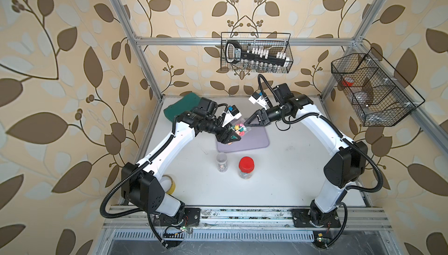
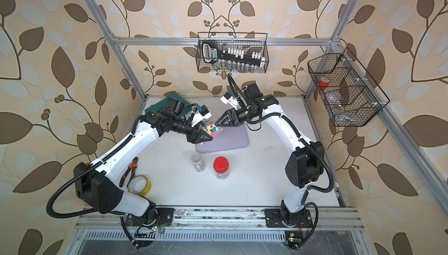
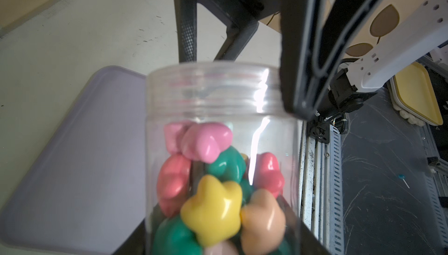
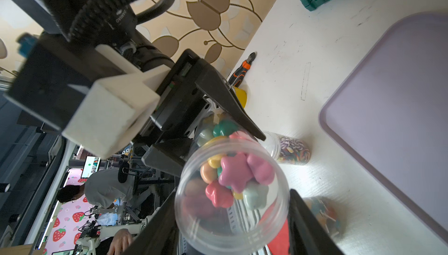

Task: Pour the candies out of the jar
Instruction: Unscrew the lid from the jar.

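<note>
A clear, lidded jar [image 1: 238, 128] [image 2: 211, 129] hangs tilted over the left end of the lavender tray [image 1: 254, 141] [image 2: 232, 138], which is bare. Pastel flower-shaped candies [image 3: 211, 205] [image 4: 235, 171] fill its lower part, and none are outside it. My left gripper [image 1: 235, 134] [image 2: 207, 136] [image 3: 218, 249] is shut on the jar's body. My right gripper [image 1: 246, 124] [image 2: 217, 124] [image 4: 232, 220] meets the jar's clear lid from the other side. Its fingers [image 3: 303, 48] press against both sides of the lid.
In front of the tray stand a lidless clear jar of swirl sweets [image 1: 221, 161] and a red-lidded jar [image 1: 246, 167]. A yellow tape roll [image 2: 140, 184] and pliers [image 2: 129, 170] lie front left, a green case [image 1: 184, 106] back left. Wire baskets [image 1: 255, 52] [image 1: 373, 89] hang above.
</note>
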You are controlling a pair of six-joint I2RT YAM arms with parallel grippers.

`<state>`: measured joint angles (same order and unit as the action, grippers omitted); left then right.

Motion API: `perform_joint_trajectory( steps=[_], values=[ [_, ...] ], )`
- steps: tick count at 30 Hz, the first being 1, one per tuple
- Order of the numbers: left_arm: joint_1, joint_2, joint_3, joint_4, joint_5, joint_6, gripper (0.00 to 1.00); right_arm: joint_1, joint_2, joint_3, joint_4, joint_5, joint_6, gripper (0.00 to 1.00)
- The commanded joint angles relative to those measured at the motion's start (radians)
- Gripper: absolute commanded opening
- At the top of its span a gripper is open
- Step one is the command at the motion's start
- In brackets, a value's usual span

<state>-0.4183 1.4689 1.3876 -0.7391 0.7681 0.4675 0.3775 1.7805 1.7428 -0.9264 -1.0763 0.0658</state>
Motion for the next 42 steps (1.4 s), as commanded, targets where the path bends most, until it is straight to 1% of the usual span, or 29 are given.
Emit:
perform_joint_trajectory(
  steps=[1, 4, 6, 9, 12, 21, 25, 29, 34, 40, 42],
  values=[
    [-0.001, -0.047, 0.018, 0.097, 0.118, -0.017, 0.61, 0.014, -0.046, -0.043, 0.032, -0.092, -0.105, 0.36],
    [-0.001, -0.045, 0.017, 0.108, 0.131, -0.025, 0.61, 0.015, -0.077, -0.087, 0.083, -0.156, -0.144, 0.35],
    [-0.002, -0.045, 0.019, 0.116, 0.143, -0.031, 0.61, 0.016, -0.094, -0.118, 0.123, -0.165, -0.148, 0.35],
    [-0.001, -0.044, 0.02, 0.131, 0.162, -0.043, 0.61, 0.015, -0.095, -0.146, 0.134, -0.178, -0.187, 0.34],
    [-0.002, -0.04, 0.023, 0.14, 0.179, -0.051, 0.61, 0.017, -0.09, -0.173, 0.134, -0.227, -0.246, 0.33],
    [0.0, -0.035, 0.031, 0.153, 0.217, -0.062, 0.61, 0.022, -0.119, -0.205, 0.139, -0.252, -0.388, 0.32],
    [-0.001, -0.035, 0.03, 0.162, 0.228, -0.067, 0.61, 0.02, -0.139, -0.213, 0.159, -0.27, -0.419, 0.34],
    [0.0, -0.035, 0.032, 0.161, 0.232, -0.07, 0.61, 0.014, -0.157, -0.224, 0.196, -0.264, -0.406, 0.35],
    [0.0, -0.036, 0.025, 0.161, 0.234, -0.069, 0.62, -0.015, -0.194, -0.256, 0.249, -0.286, -0.375, 0.37],
    [0.0, -0.035, 0.02, 0.16, 0.238, -0.07, 0.62, -0.047, -0.277, -0.358, 0.454, -0.253, -0.229, 0.39],
    [0.0, -0.035, 0.02, 0.158, 0.238, -0.07, 0.62, -0.062, -0.298, -0.39, 0.532, -0.251, -0.162, 0.41]
  ],
)
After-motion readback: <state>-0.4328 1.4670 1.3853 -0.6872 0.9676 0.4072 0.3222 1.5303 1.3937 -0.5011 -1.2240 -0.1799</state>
